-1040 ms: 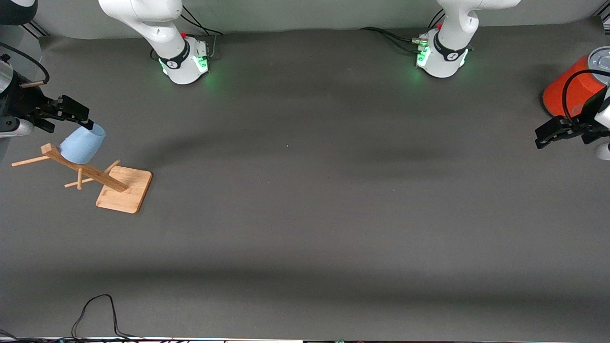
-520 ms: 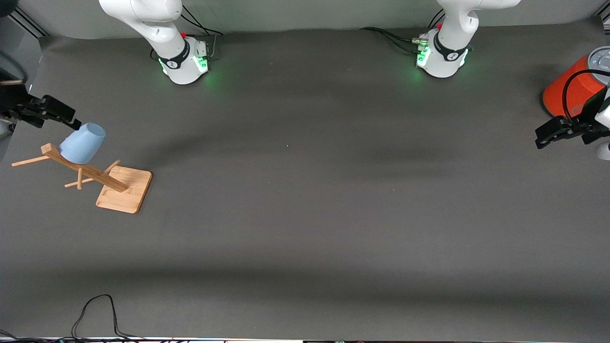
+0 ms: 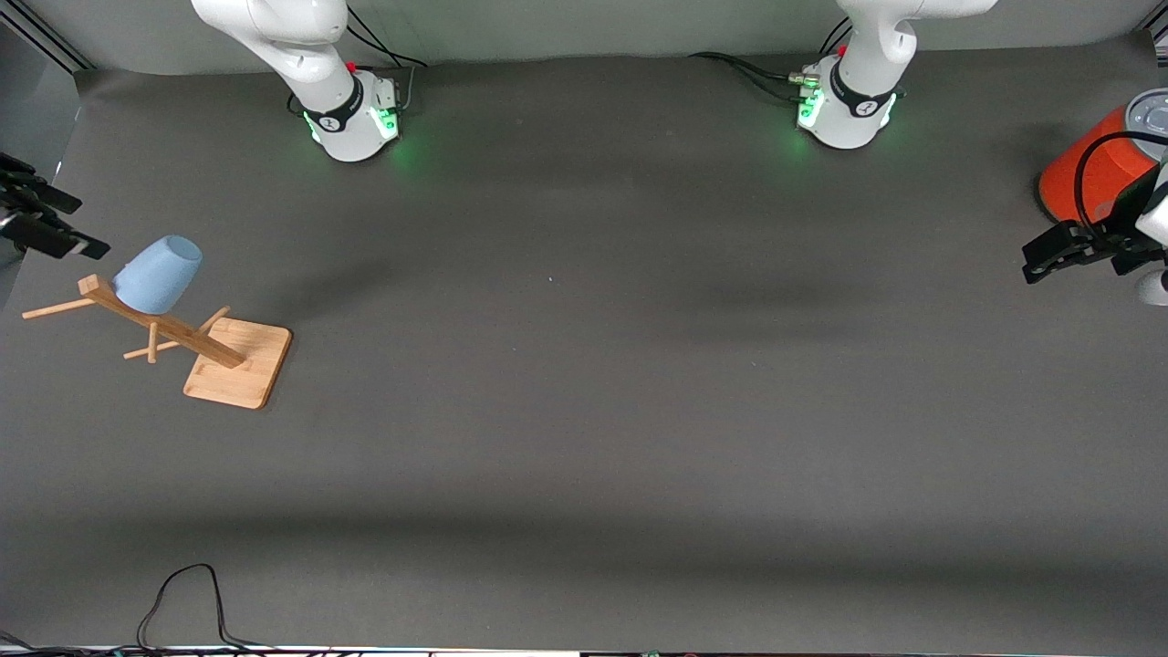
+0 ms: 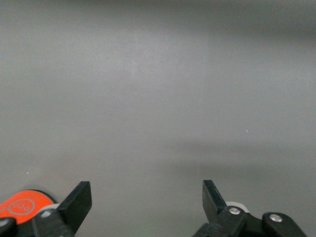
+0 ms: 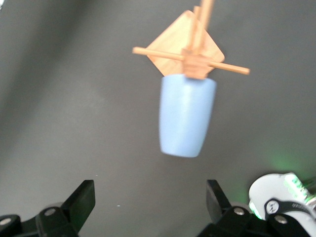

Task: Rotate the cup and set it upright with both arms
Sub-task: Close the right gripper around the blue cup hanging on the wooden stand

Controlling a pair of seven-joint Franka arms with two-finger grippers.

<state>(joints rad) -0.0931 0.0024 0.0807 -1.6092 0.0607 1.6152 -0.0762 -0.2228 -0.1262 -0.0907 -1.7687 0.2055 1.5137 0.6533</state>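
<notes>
The right gripper (image 3: 50, 224) hangs with its fingers spread and empty, clear of the cup (image 3: 158, 274) at the right arm's end of the table. The cup sits mouth-down and tilted on a peg of the wooden rack (image 3: 196, 342) — light blue, closed end toward the gripper (the wrist view shows this plainly). The left gripper (image 3: 1063, 254) waits, also spread, beside the orange can (image 3: 1090, 169) and well apart from the rack. The risk, I judge: a nudge to the rack could slide the loose cup off its peg.
</notes>
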